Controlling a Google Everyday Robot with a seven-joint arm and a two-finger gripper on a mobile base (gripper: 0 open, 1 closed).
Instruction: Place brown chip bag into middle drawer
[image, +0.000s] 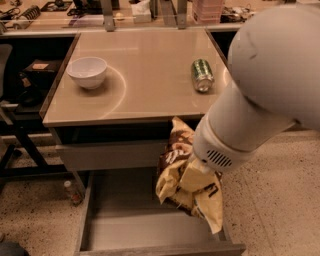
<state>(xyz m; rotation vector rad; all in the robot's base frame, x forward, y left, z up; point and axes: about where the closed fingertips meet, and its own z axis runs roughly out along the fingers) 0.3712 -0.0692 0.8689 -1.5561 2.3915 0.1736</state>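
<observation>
The gripper (191, 175) sits just right of the frame's centre, at the lower end of the broad white arm (270, 85) that fills the right side and upper right corner; most of it is hidden behind the arm's rounded wrist housing, but it is clenched on the brown chip bag (172, 157), which hangs from it clear of any surface; the bag spreads around the claw on the left and below, its dark-brown crumpled top rising toward the edge of the table top (150, 65), its pale-yellow bottom corner drooping down and to the right; the bag hangs tilted, above the right part of the middle drawer (135, 227), which stands pulled open across the bottom centre of the frame, its grey flat floor bare on the left; whether the bag's lowest corner touches the drawer's right wall cannot be told; above the open drawer, a closed drawer front (110, 155) runs under the table edge; farther out on the tan table top, a green can (202, 75) lies on its side toward the upper right, and a white bowl (87, 71) stands upright at the upper left, well apart from the can; speckled floor (280, 200) shows at the lower right.
</observation>
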